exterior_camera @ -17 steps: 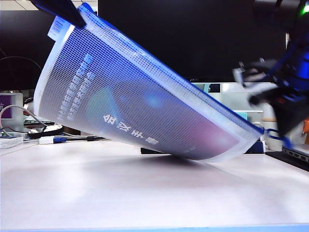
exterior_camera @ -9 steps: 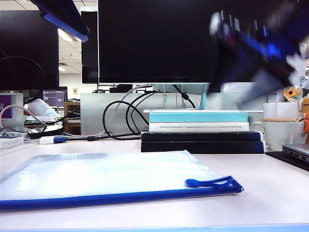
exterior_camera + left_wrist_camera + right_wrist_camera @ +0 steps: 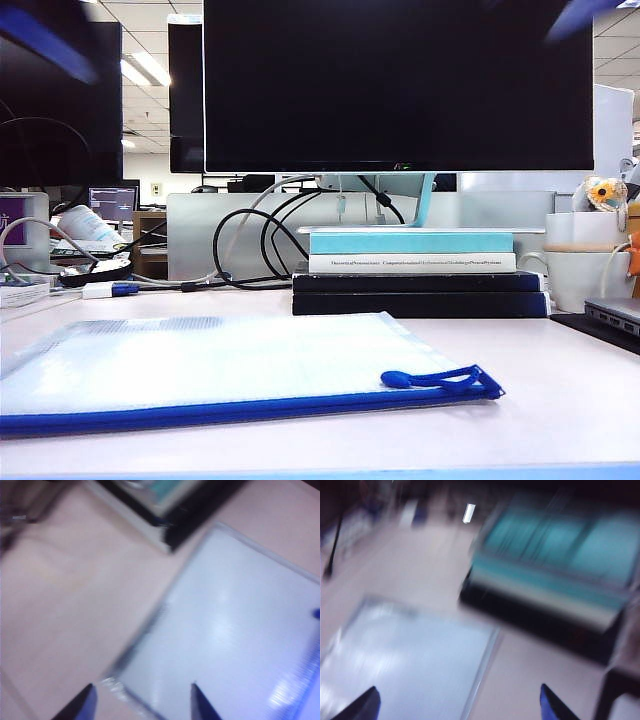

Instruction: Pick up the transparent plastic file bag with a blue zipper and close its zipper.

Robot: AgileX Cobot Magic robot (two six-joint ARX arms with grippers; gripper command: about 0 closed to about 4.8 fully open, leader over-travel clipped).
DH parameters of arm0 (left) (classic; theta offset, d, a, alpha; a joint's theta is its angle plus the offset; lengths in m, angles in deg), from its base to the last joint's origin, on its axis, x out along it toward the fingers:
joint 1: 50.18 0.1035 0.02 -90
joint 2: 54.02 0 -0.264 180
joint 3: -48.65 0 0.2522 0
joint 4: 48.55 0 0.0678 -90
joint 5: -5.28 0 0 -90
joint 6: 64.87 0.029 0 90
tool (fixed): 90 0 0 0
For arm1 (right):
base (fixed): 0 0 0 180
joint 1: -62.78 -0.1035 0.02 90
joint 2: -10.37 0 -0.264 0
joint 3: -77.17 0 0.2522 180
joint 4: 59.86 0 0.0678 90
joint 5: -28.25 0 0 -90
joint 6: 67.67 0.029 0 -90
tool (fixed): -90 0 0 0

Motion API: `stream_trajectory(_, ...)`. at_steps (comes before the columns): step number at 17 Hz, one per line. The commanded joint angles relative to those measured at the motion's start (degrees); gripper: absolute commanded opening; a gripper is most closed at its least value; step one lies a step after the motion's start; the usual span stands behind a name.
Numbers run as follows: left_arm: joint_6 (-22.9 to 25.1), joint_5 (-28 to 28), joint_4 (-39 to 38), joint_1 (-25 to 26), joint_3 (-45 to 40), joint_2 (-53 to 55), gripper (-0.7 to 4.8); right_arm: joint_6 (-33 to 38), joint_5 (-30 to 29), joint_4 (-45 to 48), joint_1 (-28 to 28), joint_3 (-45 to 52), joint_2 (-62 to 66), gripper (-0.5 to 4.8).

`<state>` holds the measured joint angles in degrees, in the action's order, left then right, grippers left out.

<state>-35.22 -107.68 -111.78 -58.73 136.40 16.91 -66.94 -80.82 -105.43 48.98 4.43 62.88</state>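
Observation:
The file bag (image 3: 220, 360) lies flat on the white table, free of both grippers. Its blue zipper (image 3: 250, 408) runs along the near edge, and the cord-loop pull (image 3: 430, 378) rests at the right end. High above it, my left gripper (image 3: 45, 40) is a blurred blue streak at the upper left. My right gripper (image 3: 585, 10) shows as a blur at the top right. The left gripper (image 3: 142, 702) hangs open over a corner of the bag (image 3: 235, 620). The right gripper (image 3: 459, 705) is wide open above the bag (image 3: 410, 660), with nothing between its fingers.
Stacked teal and black books (image 3: 410, 270) stand behind the bag, below a dark monitor (image 3: 400, 80). A white mug (image 3: 585, 265) and a laptop edge (image 3: 615, 315) sit at the right. Cables (image 3: 250, 240) trail at the back left.
Several seconds ago both grippers held the bag up, tilted in the air. They let go, the bag dropped flat onto the table, and the right arm has risen away.

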Motion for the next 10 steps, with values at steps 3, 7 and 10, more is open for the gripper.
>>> stream_trajectory(3,-5.4,-1.9,21.5,7.3,-18.3,-19.6,2.05,3.4,3.6,15.1,10.9,9.8,-13.3,3.77)
stream_trajectory(7,-10.4,-2.6,34.4,8.3,-32.3,-32.0,2.05,14.6,3.6,35.6,14.1,24.9,-24.0,3.5)
stream_trajectory(10,-19.0,1.5,46.0,8.3,-45.4,-42.4,1.57,22.2,7.3,54.4,14.1,40.3,-34.6,1.2)
